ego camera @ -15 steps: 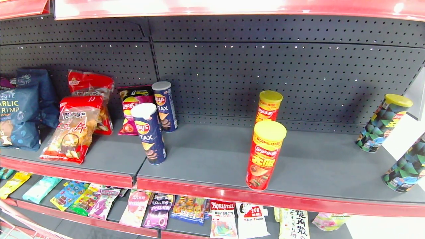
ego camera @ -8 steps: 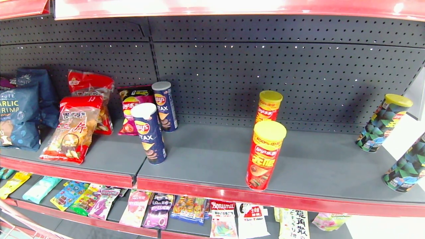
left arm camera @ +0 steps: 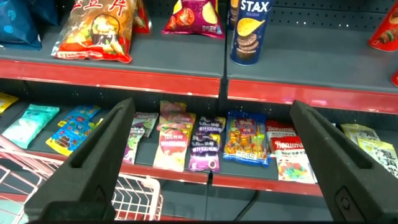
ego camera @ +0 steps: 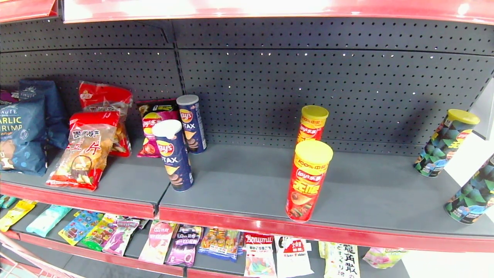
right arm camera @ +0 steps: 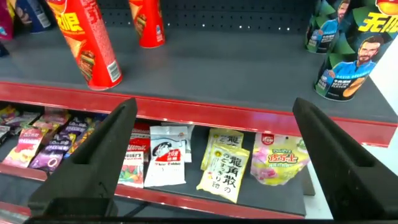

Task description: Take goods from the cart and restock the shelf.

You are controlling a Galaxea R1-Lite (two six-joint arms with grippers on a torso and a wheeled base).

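Frame left: snack bags (ego camera: 83, 154); blue cans (ego camera: 173, 154), red cans (ego camera: 308, 181) upright on grey shelf (ego camera: 239, 181); left fingers (left arm camera: 93, 162), right fingers (right arm camera: 93, 162) wide apart, empty.

Left claw (left arm camera: 211, 106), right claw (right arm camera: 212, 102), long black wedge-shaped fingers (left arm camera: 93, 162), matte, seemingly rubbery

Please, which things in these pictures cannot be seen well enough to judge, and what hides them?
1. Cart, left wrist view: a corner of wire, cut by the frame edge and partly behind a finger of the left hand; its goods cannot be told.
2. Patterned can, head view: cut off by the right edge, top included.
3. Purple chip bag, head view: partly behind the front blue can.
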